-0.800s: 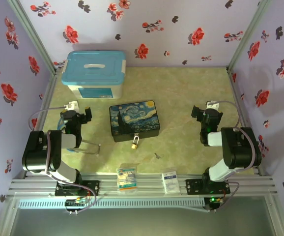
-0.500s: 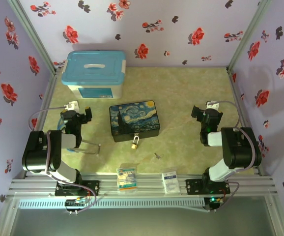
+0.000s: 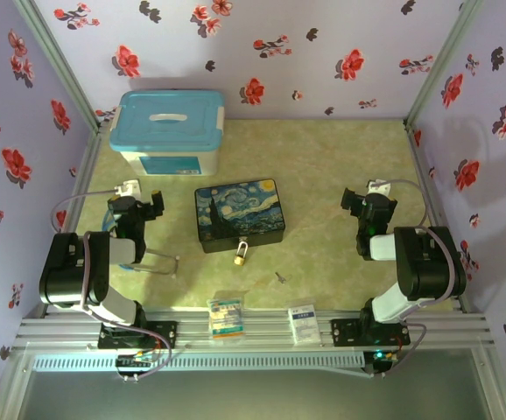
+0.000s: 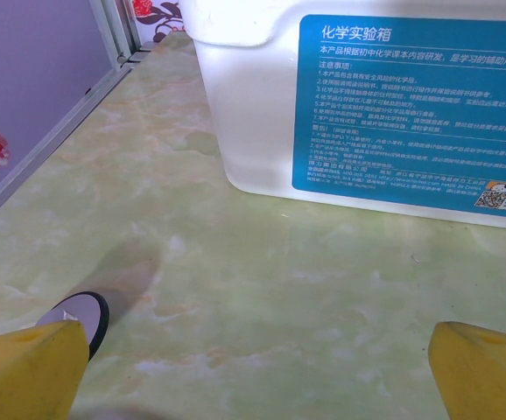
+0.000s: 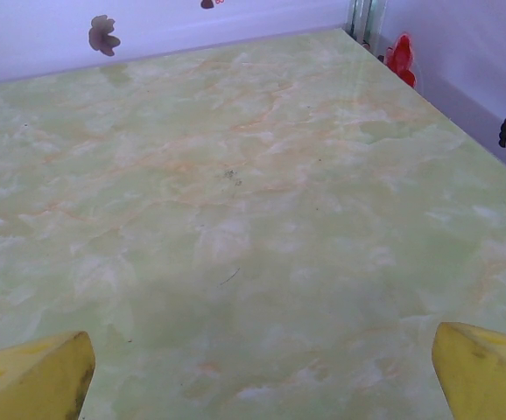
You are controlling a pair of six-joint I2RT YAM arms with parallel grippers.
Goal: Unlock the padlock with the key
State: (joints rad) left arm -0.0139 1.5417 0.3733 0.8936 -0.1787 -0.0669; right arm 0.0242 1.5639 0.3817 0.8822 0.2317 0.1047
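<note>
As far as the setup goes, a pale green marbled bench (image 3: 340,175) is filling a booth with lilac, red-flowered walls (image 3: 323,52). Nothing is shifting versus a moment ago. The blue label (image 4: 415,96) on the white bin (image 3: 170,131) is reading 化学实验箱. The left fingers (image 4: 25,367) and right fingers (image 5: 34,376) are gaping fully apart, gripping nothing. The padlock (image 3: 238,256) is sitting at the painted box's (image 3: 239,213) 6 o'clock edge, with the key (image 3: 279,277) lying nearby at the padlock's 4 o'clock.

What we count on the counter (image 3: 340,157)
We count one padlock (image 3: 238,258), one key (image 3: 279,277), one painted box (image 3: 240,213), one blue-lidded tub (image 3: 170,131), two small packets (image 3: 225,315) (image 3: 303,318) and two arms (image 3: 87,271) (image 3: 415,262).
</note>
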